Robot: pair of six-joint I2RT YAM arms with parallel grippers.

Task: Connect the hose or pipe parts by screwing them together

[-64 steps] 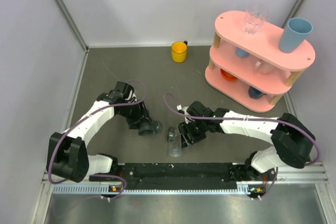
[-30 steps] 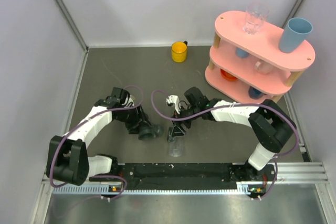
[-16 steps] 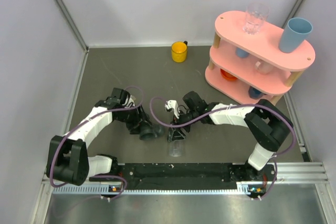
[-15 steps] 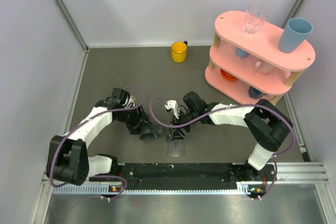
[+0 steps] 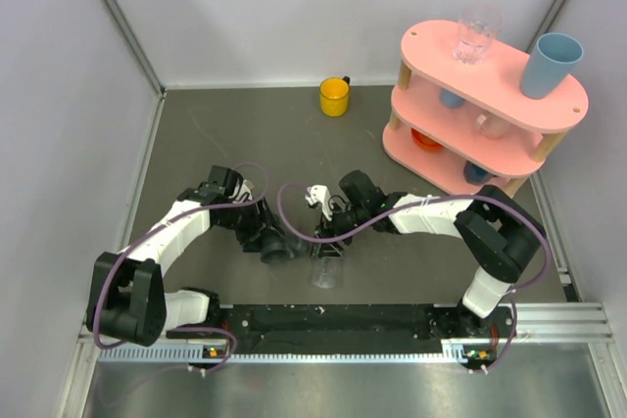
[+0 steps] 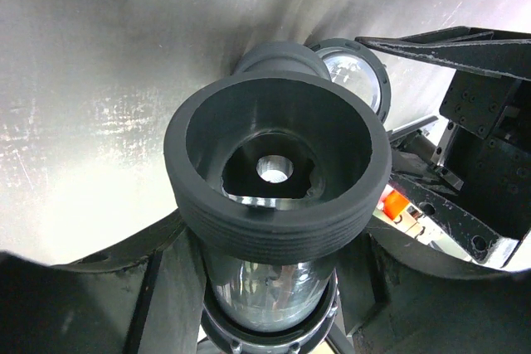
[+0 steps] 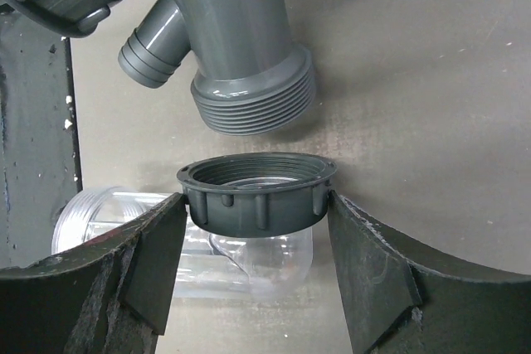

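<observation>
Nearest the arm bases, the short clear tubular piece [image 7: 249, 259] lay low over the worktop [image 5: 245, 134], just in front of both hands. The right hand [image 5: 331, 233] was clamped on its grey collar [image 7: 255, 198], one finger pressed to each side. That grip left the collar's open mouth free and turned towards its mate.

Just beyond it, the dark grey T-shaped fitting [image 7: 245, 47] sat gripped in the left hand [image 5: 263, 233], whose fingers were closed on its body. Its threaded end [image 7: 253, 109] pointed at the collar, close but not touching, and a little off line. The side spigot stuck out away from the joint, so it would not foul the turning.

I judged this to be the lining-up step, with no thread engaged yet.

At the far side, well apart, stood a yellow cup [image 5: 334, 97] and a pink shelf [image 5: 505, 80], neither involved.
</observation>
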